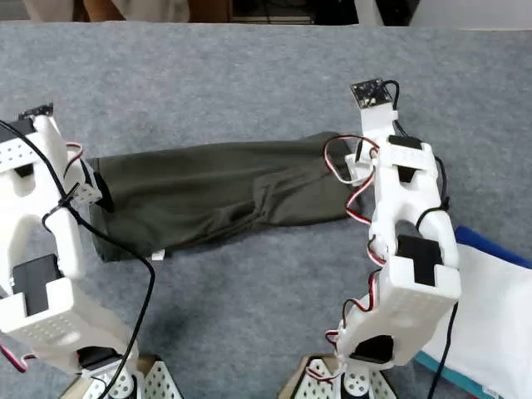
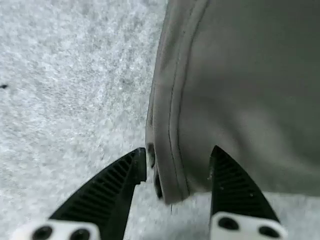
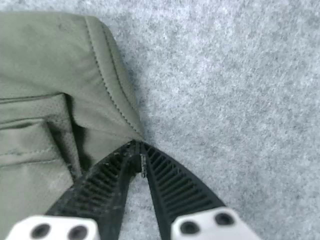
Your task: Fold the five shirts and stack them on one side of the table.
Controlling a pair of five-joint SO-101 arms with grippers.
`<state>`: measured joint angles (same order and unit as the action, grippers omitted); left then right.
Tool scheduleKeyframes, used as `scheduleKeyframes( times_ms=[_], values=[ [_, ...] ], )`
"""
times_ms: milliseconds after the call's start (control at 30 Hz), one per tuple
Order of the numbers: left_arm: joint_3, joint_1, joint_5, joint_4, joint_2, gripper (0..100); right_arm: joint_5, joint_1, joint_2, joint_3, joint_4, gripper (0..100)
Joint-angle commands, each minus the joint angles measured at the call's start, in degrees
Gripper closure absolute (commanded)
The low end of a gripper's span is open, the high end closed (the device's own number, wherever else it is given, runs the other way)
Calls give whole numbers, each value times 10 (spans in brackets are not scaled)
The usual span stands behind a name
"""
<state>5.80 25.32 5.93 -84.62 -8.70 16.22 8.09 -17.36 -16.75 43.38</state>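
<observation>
- From above, the olive shirt (image 1: 216,195) lies as one long folded band across the grey counter (image 1: 249,83), with an arm at each of its ends.
- The overhead look mostly hides the right hand's fingers under the arm's white body. The wrist cameras show both pairs plainly.
- Up close, the left hand (image 2: 177,160) is spread fairly wide. Its two black fingers straddle the shirt's stitched end edge, one finger (image 2: 120,185) over bare counter and the other over the cloth. A lower corner of the shirt (image 2: 240,90) hangs in the gap between them.
- At the other end of the shirt, the right hand (image 3: 140,150) is narrowed to nothing. Its ribbed tips meet on the shirt's hem and pinch the edge just where the hem reaches the counter. A mesh inner layer of the shirt (image 3: 45,75) shows beside the fingers.
- Only the overhead camera takes in what lies past the right arm, on the side away from the olive shirt. A white folded cloth (image 1: 499,307) sits there on top of a blue one (image 1: 490,245), well apart from the olive shirt.
</observation>
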Motion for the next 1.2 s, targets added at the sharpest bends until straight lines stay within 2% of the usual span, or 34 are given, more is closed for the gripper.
scheduleKeyframes(
  times_ms=[0, 133, 267, 467, 633, 833, 900, 1000, 1167],
  values=[
    [16, -3, -21, 53, -16, 784, -2, 11, 42, 0, -11, 990],
    [15, -4, -56, 107, -53, 785, -2, 10, 42, 0, -10, 990],
    [18, -4, -61, 144, -84, 790, -2, 10, 42, 0, -10, 990],
    [16, 4, -62, 152, -128, 790, 16, -7, 58, -3, -4, 990],
    [15, 5, -61, 152, -131, 790, 25, -56, 186, -71, 0, 990],
    [15, 1, -61, 152, -136, 800, 21, -63, 386, -170, -32, 990],
    [14, 0, -61, 154, -136, 843, -2, -53, 451, -191, -35, 990],
    [16, -9, -61, 154, -137, 912, -86, 3, 534, -221, -65, 990],
    [13, -18, -61, 151, -156, 982, -164, 91, 582, -304, -219, 990]
  ],
)
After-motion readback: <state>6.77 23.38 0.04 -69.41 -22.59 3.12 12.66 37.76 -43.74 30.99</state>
